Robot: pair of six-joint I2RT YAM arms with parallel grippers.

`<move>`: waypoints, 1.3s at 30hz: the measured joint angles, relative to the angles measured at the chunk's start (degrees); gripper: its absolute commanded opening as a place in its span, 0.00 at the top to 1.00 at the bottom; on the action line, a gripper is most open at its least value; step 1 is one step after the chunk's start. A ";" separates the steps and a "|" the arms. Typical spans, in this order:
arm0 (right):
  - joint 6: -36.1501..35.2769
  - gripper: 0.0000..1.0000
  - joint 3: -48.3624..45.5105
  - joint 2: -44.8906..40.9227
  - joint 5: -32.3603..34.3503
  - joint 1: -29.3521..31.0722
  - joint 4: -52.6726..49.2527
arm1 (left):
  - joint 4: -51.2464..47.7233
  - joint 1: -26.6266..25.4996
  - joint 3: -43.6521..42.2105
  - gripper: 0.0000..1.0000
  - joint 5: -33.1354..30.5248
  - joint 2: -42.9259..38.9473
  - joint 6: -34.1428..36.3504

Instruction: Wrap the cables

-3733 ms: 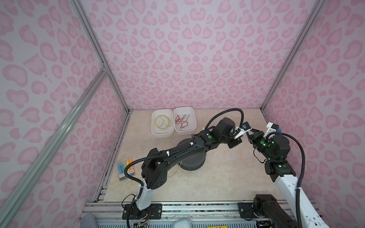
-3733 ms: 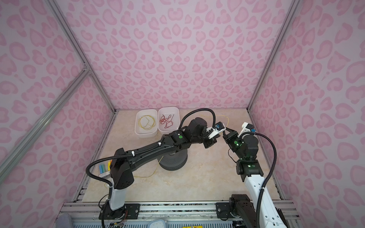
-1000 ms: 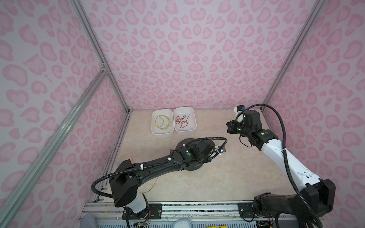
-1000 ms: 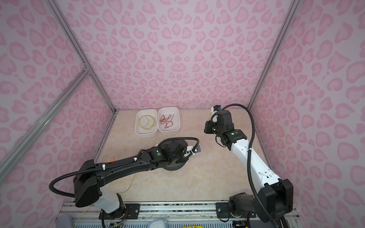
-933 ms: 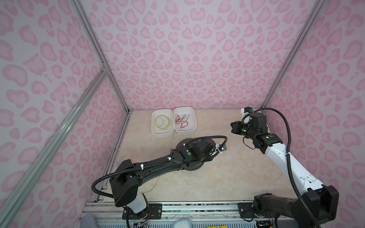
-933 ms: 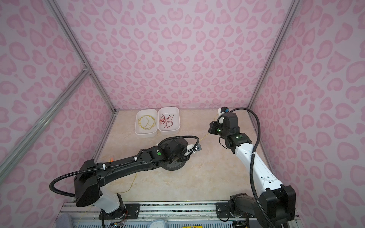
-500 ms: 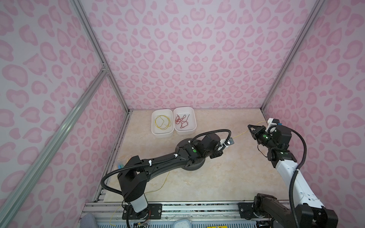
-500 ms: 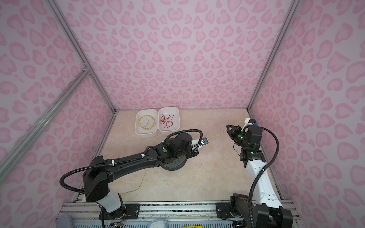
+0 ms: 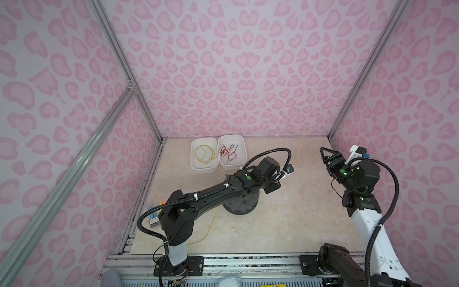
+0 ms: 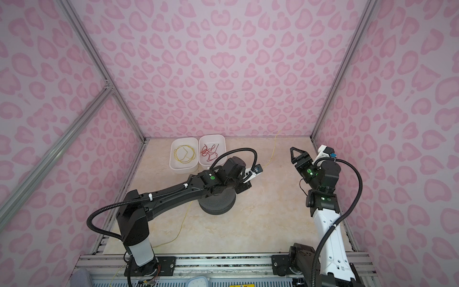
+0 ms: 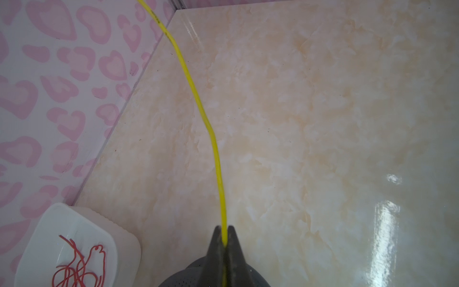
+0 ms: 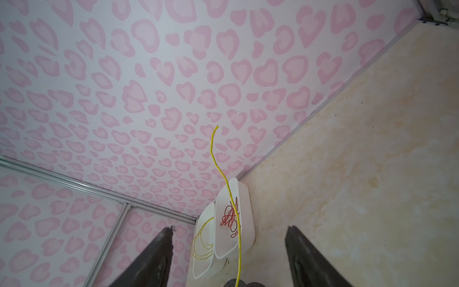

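A thin yellow cable [image 11: 196, 97] is pinched between the tips of my left gripper [image 11: 224, 233], which is shut on it just above the grey spool [image 9: 239, 206]. From the gripper [image 9: 289, 167] the cable [image 9: 300, 146] rises free toward the back wall, and its loose end [image 12: 217, 126] hangs in the air. Another stretch of cable [image 10: 182, 223] trails from the spool over the floor to the front edge. My right gripper [image 9: 327, 155] stands open at the right, apart from the cable, with nothing between its fingers [image 12: 164, 248].
Two white bins stand at the back: one [image 9: 205, 169] holds a coiled yellow cable [image 9: 204, 155], the other [image 9: 232, 166] a red one [image 9: 228, 152]. A pack of coloured markers [image 9: 155, 211] lies by the left wall. Pink patterned walls close in three sides.
My right gripper has opened and let go of the cable, which was stretched between both grippers half a second ago. The freed end has swung toward the back wall.
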 measured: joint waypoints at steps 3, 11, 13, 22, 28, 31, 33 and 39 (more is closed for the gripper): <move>-0.35 0.27 -2.93 -1.75 -0.68 1.22 -1.18 | 0.02 0.92 2.71 0.97 1.84 0.81 -1.07; -0.42 0.34 -3.15 0.81 -0.20 18.36 -0.57 | -0.46 0.83 7.10 0.97 7.17 3.48 -2.34; -0.35 0.42 -2.58 1.92 1.64 20.50 -0.28 | -0.48 0.83 7.28 0.97 8.11 3.50 -2.49; 3.65 0.90 -2.75 5.20 5.55 22.32 0.76 | -0.46 0.83 7.26 0.97 9.42 3.48 -2.93; 4.09 1.00 -2.71 4.81 6.82 22.43 0.83 | 0.26 0.83 7.26 0.82 9.53 3.45 -3.19; 3.56 1.00 -2.16 3.82 7.96 22.08 0.35 | 0.37 0.83 7.10 0.59 9.46 3.04 -3.43; 3.41 1.00 -1.64 3.50 8.13 20.68 0.39 | -0.04 0.72 6.75 0.51 9.11 1.92 -4.22; 3.54 1.00 -0.90 3.54 8.28 15.06 0.33 | 0.17 0.33 -0.66 0.40 5.07 -10.16 -7.52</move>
